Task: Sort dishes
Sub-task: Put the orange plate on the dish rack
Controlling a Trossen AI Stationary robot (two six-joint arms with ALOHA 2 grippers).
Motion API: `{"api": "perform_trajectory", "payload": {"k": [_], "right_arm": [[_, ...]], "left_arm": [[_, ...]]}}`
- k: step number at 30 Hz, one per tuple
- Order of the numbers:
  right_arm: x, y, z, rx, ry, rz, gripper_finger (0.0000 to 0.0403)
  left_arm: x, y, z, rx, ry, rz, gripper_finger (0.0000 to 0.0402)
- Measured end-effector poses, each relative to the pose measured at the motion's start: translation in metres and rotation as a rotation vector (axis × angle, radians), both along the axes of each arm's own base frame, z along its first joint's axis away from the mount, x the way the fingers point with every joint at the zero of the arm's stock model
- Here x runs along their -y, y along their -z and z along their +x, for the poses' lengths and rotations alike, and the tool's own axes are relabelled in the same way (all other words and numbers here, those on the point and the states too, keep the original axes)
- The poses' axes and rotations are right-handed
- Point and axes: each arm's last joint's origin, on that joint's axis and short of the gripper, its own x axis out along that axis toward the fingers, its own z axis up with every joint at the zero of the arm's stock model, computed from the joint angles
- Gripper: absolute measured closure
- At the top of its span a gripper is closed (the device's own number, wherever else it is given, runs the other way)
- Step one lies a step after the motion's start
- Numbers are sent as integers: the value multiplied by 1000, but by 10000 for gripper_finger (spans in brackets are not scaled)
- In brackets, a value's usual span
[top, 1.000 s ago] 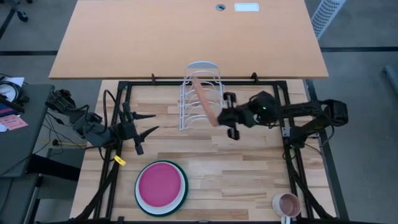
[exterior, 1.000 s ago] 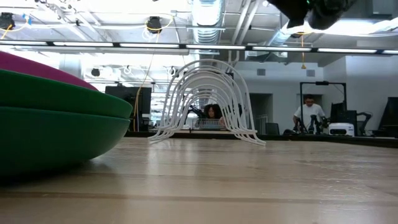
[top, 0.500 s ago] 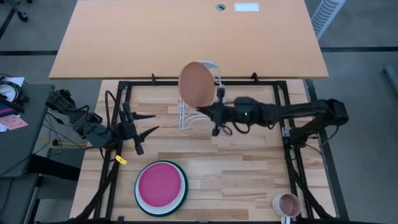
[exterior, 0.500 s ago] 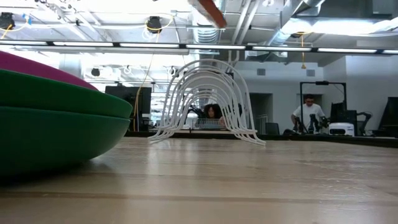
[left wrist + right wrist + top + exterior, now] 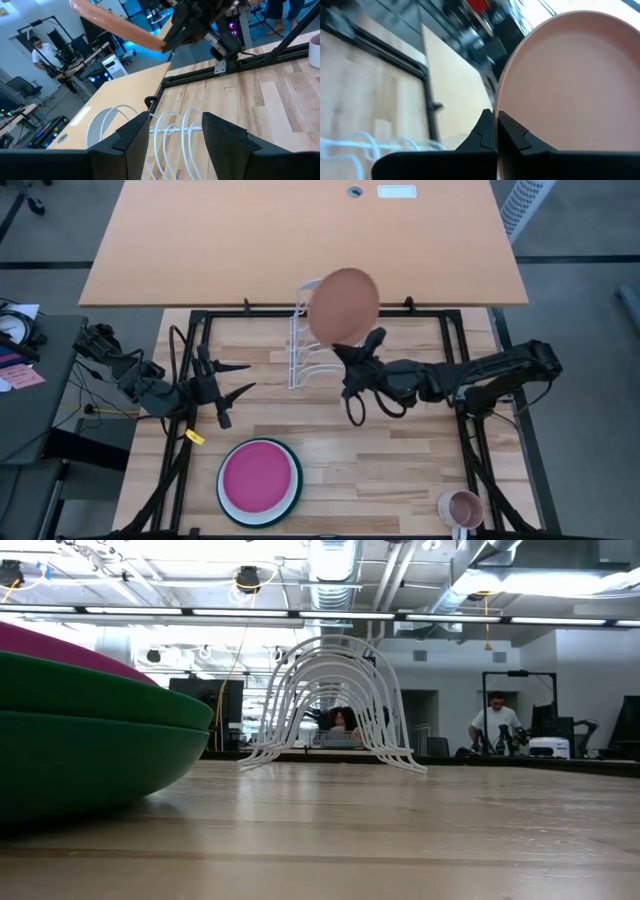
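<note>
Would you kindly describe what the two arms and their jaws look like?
Both arms are dark, nearly black, built from jointed segments with black cables looping alongside. The left gripper ends in two tapered, pointed jaws, blocky and matte seen up close from its wrist; a small yellow tag sits near that arm. The right gripper is equally dark, with loose cable loops at its wrist.

Light came evenly from overhead, so the bench (image 5: 400, 450) in the high view was bright with only faint shadows. In the low view, ceiling light strips (image 5: 250, 613) glared white and the near green plate (image 5: 90, 750) loomed large and soft. The right wrist view was heavily blurred behind the clear terracotta plate (image 5: 570, 85). The left wrist view showed blue glow behind (image 5: 130, 50).
</note>
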Motion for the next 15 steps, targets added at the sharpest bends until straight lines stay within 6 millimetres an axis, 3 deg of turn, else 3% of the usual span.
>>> {"api": "perform_trajectory", "payload": {"k": [15], "right_arm": [[1,-4,-1,40,75,-2,403]], "left_arm": [[0,1,0,-5,-1,5,224]]}}
